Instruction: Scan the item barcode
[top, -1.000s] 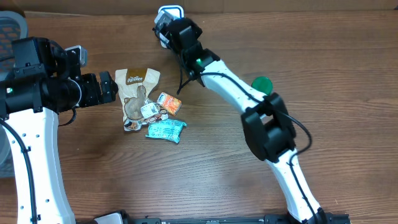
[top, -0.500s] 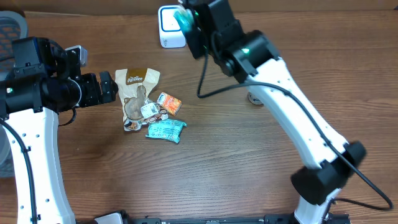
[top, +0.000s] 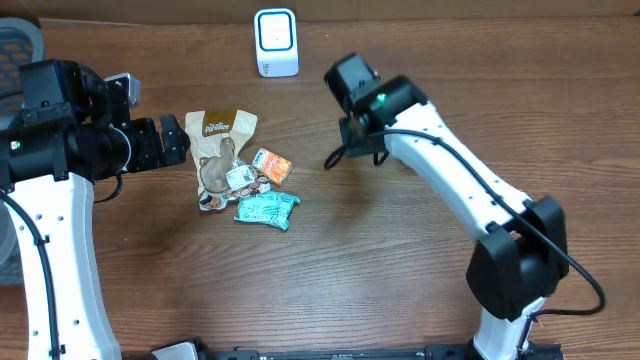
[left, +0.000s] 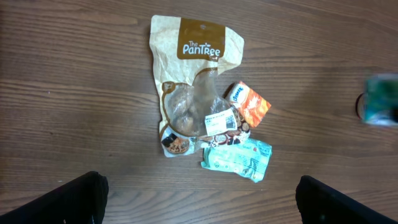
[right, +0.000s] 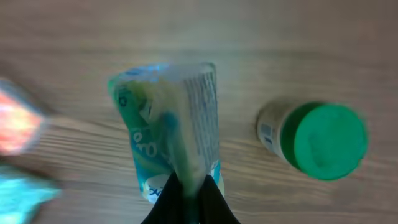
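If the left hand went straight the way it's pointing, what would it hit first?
Probably the tan paper pouch with a clear window, lying on the wooden table ahead of the open left hand, though depth is unclear.

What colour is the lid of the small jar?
The lid is green; the right wrist view shows it best.

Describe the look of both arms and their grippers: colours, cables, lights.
Both arms have white links with black joint housings. The left arm ends in a black left gripper. The right arm carries a black cable and a small green light; the right gripper is black too.
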